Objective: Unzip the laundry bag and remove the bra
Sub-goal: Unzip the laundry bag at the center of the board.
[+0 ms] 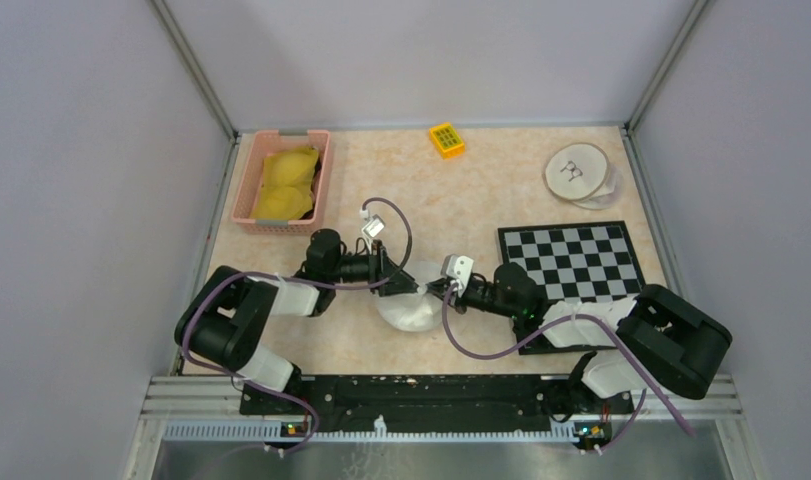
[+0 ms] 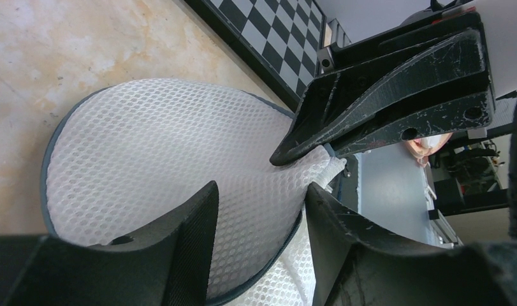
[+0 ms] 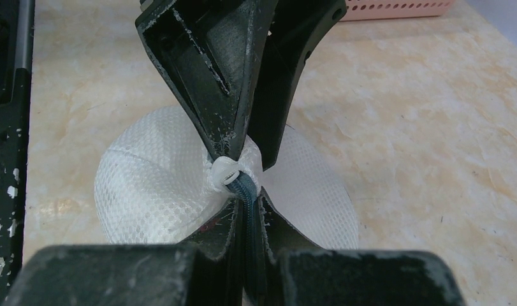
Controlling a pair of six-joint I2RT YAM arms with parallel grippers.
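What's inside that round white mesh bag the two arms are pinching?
Nothing identifiable. The laundry bag bulges into a dome, so something probably fills it, but the white mesh hides it. The right tool pinches the bag at its zipper.

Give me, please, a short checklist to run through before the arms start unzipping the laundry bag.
1. Right gripper clamped on the laundry bag at its zipper: ok.
2. Left gripper gripping the white tab at the zipper's end: cannot tell; its tips reach the tab, but its fingers stand apart in its own view.
3. Bra visible through the mesh: cannot tell.
4. Bag apart from the chessboard: ok.
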